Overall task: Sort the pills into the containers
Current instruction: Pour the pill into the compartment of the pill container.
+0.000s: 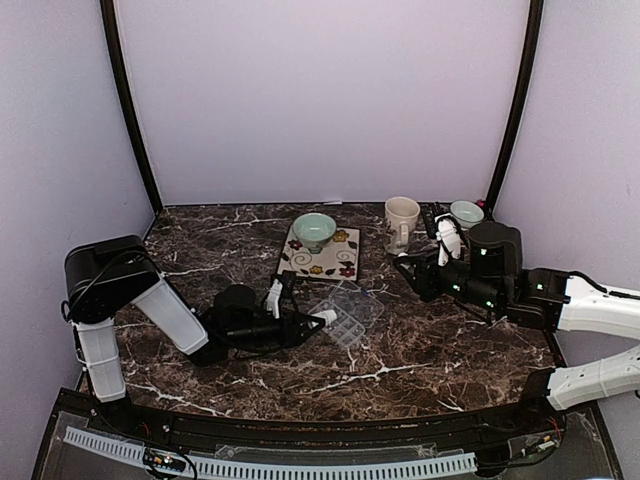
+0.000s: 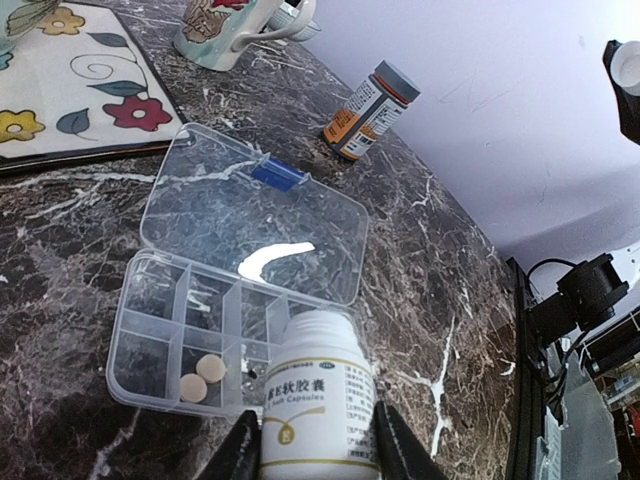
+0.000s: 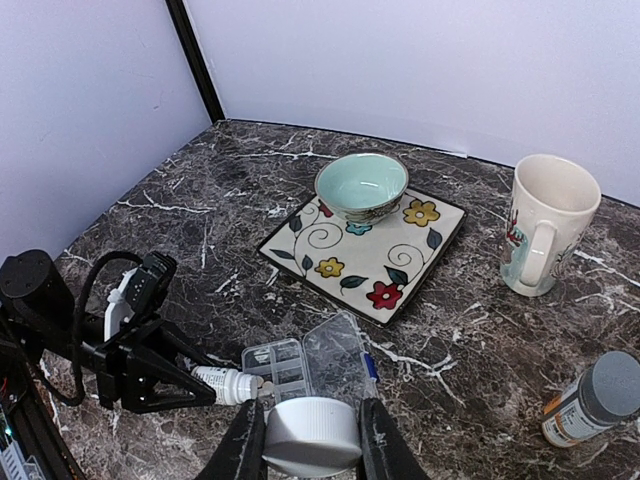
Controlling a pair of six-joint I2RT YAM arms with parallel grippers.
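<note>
Pills (image 2: pixel 202 378): in the left wrist view, two pale discs lie together in the second compartment (image 2: pixel 150 370) from the left in the box's lower row, at the bottom left of the frame. The other cells look bare, though glare hides some of them. The lid (image 2: pixel 255 215) lies open and flat above them. At bottom centre the left gripper (image 2: pixel 318 452) pinches the white bottle (image 2: pixel 318 395) by its body, with the mouth at the box's lower-right edge. To pour well, I would put the mouth over an unfilled cell and tip gently, so pills drop singly and do not hop the low dividers. The box looks light, and a nudge from the neck might slide it. An orange bottle (image 2: pixel 368 110) stands at upper centre, well apart. A mug (image 2: pixel 225 30) and a flowered plate (image 2: pixel 70 80) sit along the top.

In the right wrist view, the right gripper (image 3: pixel 308 452) at bottom centre holds the white cap (image 3: pixel 310 432). A bowl (image 3: pixel 362 185) rests on the plate above. Nothing lies between bottle and box.

In the top view, the box is at centre with the bottle touching its left side. The pills are too small to see there. The right gripper hangs at upper right near the mug, out of the pour's way. A second bowl (image 1: pixel 466 212) sits behind it.
</note>
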